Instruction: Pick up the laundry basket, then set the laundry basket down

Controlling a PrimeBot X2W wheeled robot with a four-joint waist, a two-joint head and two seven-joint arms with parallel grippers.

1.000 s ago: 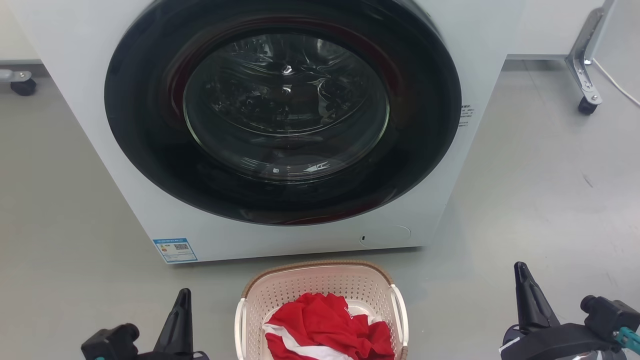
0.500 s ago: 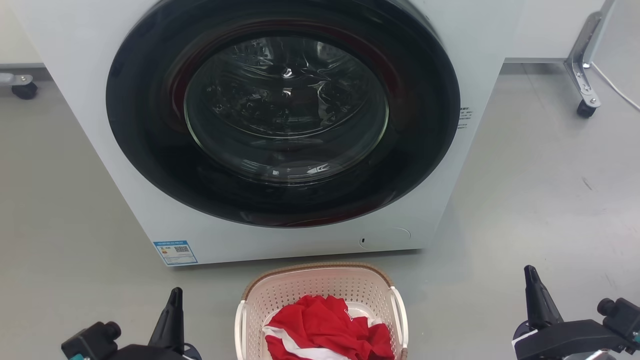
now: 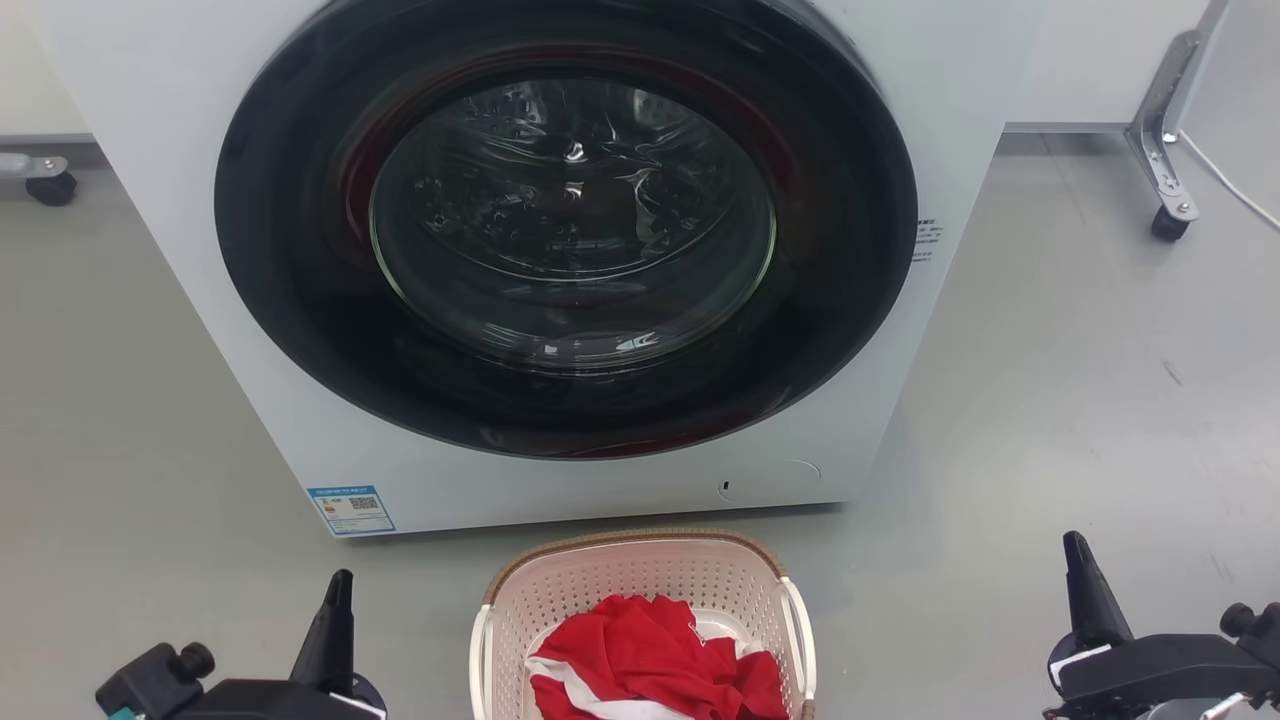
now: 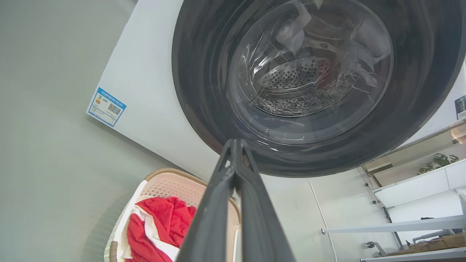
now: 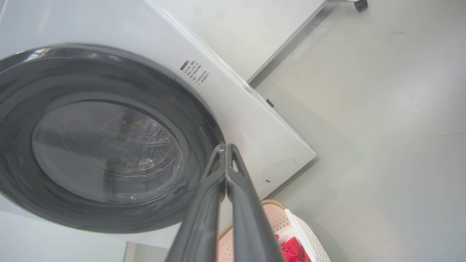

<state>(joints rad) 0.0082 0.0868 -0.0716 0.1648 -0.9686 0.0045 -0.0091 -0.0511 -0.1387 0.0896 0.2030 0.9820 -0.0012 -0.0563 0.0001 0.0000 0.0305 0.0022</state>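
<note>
The laundry basket point(image 3: 640, 575), cream-white and perforated with a brown woven rim, stands on the floor in front of the washing machine, with red and white cloth point(image 3: 650, 665) inside. It also shows low in the left wrist view as the basket point(image 4: 164, 183) and in the right wrist view as the basket point(image 5: 278, 218). My left gripper point(image 3: 340, 590) is shut, to the left of the basket and apart from it. My right gripper point(image 3: 1078, 555) is shut, well to the right of the basket. In the wrist views the left gripper point(image 4: 235, 142) and right gripper point(image 5: 225, 147) have their fingertips pressed together, holding nothing.
A white front-loading washing machine point(image 3: 330, 440) with a dark round door point(image 3: 570, 220) stands just behind the basket. Castered metal legs point(image 3: 1165, 170) stand at the back right, another caster point(image 3: 45, 185) at the back left. Grey floor stretches on both sides.
Both grippers have moved outward in the head view, away from the basket. The view has shifted slightly upward. The basket has stayed put.
</note>
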